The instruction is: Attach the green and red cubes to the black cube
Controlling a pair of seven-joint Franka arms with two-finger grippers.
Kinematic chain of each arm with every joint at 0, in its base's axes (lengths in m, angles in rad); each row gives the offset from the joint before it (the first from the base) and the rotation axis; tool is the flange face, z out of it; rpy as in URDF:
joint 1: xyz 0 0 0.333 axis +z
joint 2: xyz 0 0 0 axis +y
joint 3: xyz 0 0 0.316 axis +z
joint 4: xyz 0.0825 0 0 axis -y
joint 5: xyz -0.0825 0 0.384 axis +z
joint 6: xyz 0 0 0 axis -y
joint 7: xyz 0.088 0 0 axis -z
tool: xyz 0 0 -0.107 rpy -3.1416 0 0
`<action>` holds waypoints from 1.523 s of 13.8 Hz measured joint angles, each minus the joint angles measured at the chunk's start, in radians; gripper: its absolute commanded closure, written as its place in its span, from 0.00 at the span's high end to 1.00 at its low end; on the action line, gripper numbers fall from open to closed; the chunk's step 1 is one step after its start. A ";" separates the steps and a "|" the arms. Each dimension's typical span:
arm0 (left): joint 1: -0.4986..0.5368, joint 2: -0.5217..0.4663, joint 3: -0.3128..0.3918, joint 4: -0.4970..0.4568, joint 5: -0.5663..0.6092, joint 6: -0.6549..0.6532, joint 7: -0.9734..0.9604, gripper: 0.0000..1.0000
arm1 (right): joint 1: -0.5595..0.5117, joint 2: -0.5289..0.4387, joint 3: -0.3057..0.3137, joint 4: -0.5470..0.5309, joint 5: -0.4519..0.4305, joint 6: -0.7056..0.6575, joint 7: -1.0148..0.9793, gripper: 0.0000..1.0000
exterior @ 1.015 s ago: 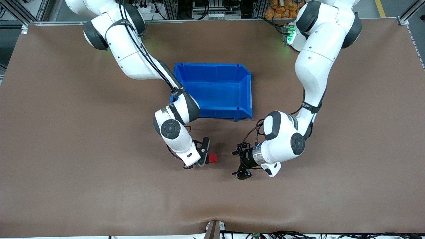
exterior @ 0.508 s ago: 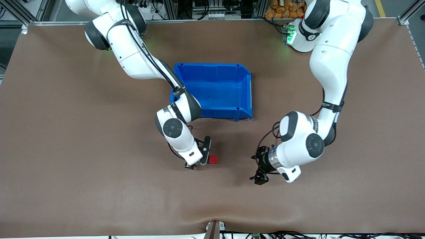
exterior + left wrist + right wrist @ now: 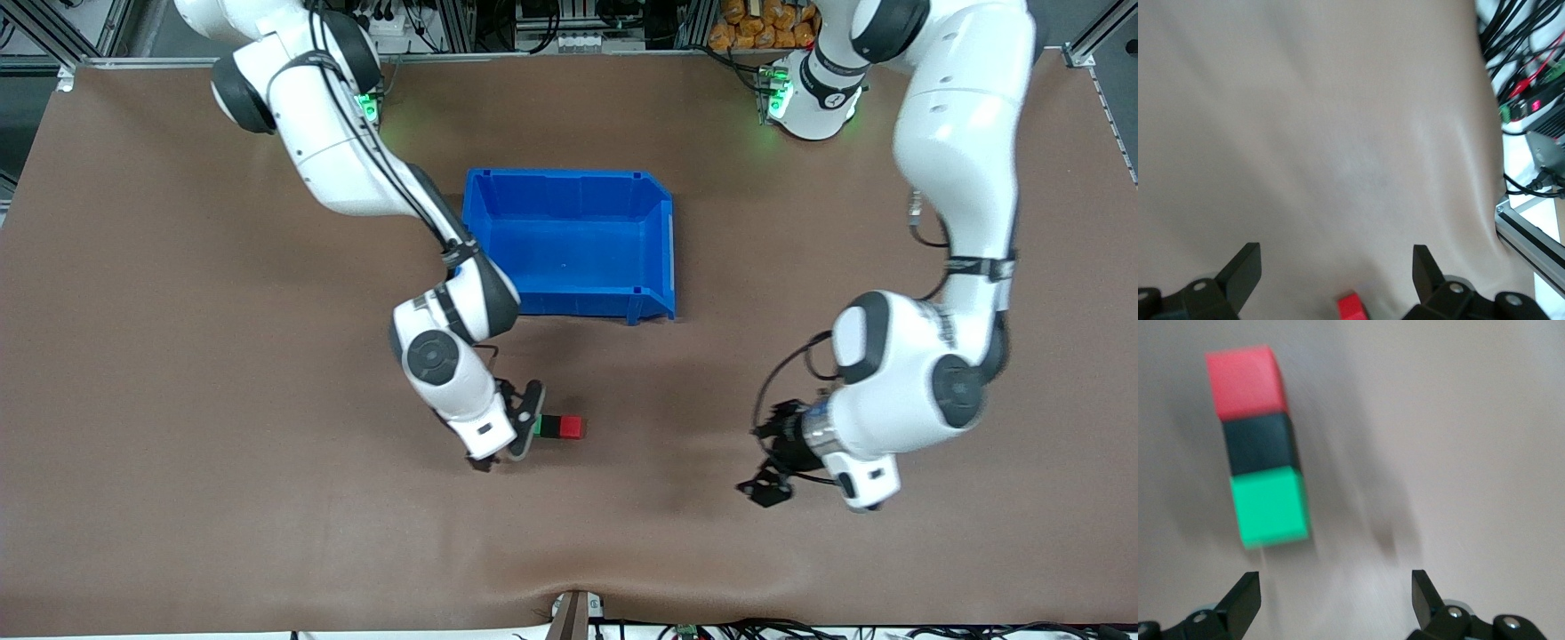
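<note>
Since green cube, black cube and red cube sit joined mid-bench, both right gripper and left gripper hang released; looks done, arms just need clearing off.

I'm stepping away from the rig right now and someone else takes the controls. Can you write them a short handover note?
Right gripper: open, holding nothing, just beside the green end of the cube row.
Left gripper: open, empty, over bare table toward the left arm's end.
Cubes: green cube, black cube and red cube lie in one row on the table, black in the middle, nearer the front camera than the blue bin.
Done: both coloured cubes appear joined to the black one.
Left: nothing obvious; confirm the row holds, park the arms.
</note>
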 measured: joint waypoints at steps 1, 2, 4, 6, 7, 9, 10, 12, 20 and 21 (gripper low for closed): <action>0.024 -0.028 0.000 0.001 0.037 -0.043 0.063 1.00 | -0.024 -0.032 -0.004 -0.003 0.000 -0.045 0.000 1.00; 0.041 -0.056 0.000 0.001 0.078 -0.080 0.113 1.00 | -0.045 -0.070 -0.017 -0.014 0.000 -0.081 0.000 1.00; 0.053 -0.108 0.000 0.001 0.138 -0.147 0.172 1.00 | -0.100 -0.158 -0.047 -0.065 0.000 -0.122 0.007 1.00; 0.064 -0.150 0.000 0.001 0.178 -0.213 0.277 1.00 | -0.197 -0.236 -0.058 -0.118 0.004 -0.162 0.021 1.00; 0.072 -0.170 0.000 0.001 0.202 -0.246 0.354 1.00 | -0.255 -0.274 -0.058 -0.138 0.013 -0.193 0.022 1.00; 0.089 -0.211 0.001 0.000 0.249 -0.304 0.493 1.00 | -0.352 -0.359 -0.057 -0.173 0.028 -0.280 0.021 1.00; 0.100 -0.233 0.001 0.001 0.261 -0.319 0.554 1.00 | -0.379 -0.409 -0.056 -0.199 0.031 -0.320 0.026 1.00; 0.136 -0.283 0.002 0.001 0.269 -0.365 0.696 1.00 | -0.407 -0.528 -0.056 -0.279 0.032 -0.379 0.087 1.00; 0.151 -0.513 -0.011 -0.003 0.314 -0.540 0.893 1.00 | -0.442 -0.902 -0.057 -0.474 0.006 -0.696 0.733 1.00; 0.150 -0.553 -0.018 -0.006 0.310 -0.580 0.895 1.00 | -0.443 -0.932 -0.057 -0.475 -0.009 -0.733 0.823 1.00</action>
